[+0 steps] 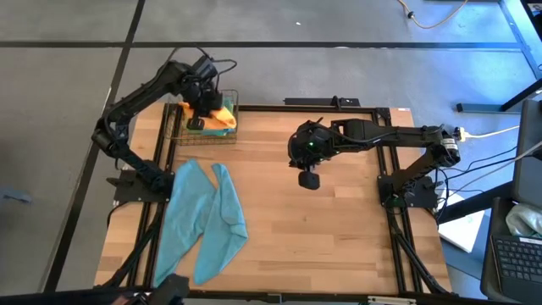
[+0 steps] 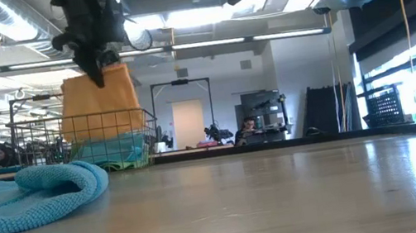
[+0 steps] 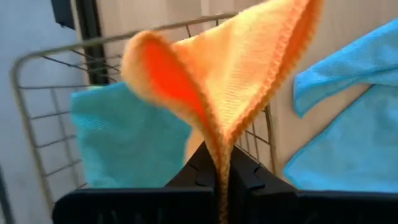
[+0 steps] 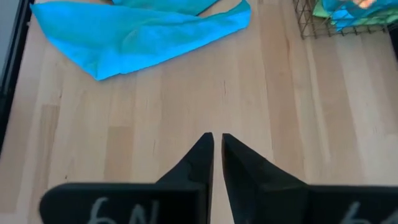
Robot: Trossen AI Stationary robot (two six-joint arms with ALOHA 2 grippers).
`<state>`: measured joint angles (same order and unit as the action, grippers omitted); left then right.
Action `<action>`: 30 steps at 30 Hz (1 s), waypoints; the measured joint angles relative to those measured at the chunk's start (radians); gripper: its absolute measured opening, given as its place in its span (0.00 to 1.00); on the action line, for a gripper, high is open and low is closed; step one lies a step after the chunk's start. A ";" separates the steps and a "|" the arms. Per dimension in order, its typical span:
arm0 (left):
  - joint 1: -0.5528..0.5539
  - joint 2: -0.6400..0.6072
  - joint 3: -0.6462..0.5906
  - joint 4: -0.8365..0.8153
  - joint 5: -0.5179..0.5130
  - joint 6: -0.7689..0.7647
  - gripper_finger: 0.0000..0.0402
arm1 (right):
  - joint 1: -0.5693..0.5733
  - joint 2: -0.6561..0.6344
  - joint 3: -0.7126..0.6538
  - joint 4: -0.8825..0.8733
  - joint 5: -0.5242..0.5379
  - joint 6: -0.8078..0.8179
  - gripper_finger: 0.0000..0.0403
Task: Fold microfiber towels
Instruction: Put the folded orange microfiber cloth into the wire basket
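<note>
While the left gripper (image 1: 197, 106) hangs over the wire basket (image 1: 179, 129) at the table's (image 1: 339, 220) ten o'clock corner, its fingers are clamped on the orange towel (image 2: 99, 102), which dangles down past the rim. Inside the basket lie a teal towel (image 3: 124, 140) and something lime green (image 2: 118, 158), seen from the low view. Spread at seven o'clock near the left edge, the loose teal towels (image 1: 203, 222) leave bare wood from the centre to the right edge. Over the centre, toward one o'clock, the right gripper (image 4: 215, 155) hovers empty, fingers nearly together; its wrist view shows a thin gap.
</note>
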<state>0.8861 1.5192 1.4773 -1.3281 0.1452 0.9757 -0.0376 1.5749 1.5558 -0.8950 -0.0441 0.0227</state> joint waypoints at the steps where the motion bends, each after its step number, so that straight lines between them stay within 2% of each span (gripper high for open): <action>1: 0.001 0.000 -0.008 -0.001 0.001 -0.008 0.00 | 0.000 0.000 0.000 0.000 0.000 0.010 0.09; 5: 0.002 0.000 -0.061 -0.018 0.004 -0.056 0.00 | 0.001 0.000 0.000 0.000 0.000 0.038 0.09; 10: -0.018 0.000 -0.154 -0.005 -0.006 -0.028 0.00 | 0.001 0.000 0.000 0.000 0.000 0.074 0.09; 16: -0.019 0.000 -0.236 0.151 -0.020 0.013 0.00 | 0.006 0.000 0.000 -0.016 -0.009 0.126 0.09; 22: 0.000 0.000 -0.317 0.361 -0.115 -0.001 0.00 | 0.035 0.000 0.000 -0.021 -0.011 0.153 0.09; 30: -0.001 0.000 -0.347 0.436 -0.139 -0.050 0.13 | 0.068 0.000 0.000 -0.028 -0.010 0.183 0.09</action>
<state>0.8852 1.5188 1.1301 -0.8923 0.0066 0.9260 0.0300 1.5749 1.5555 -0.9230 -0.0544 0.2061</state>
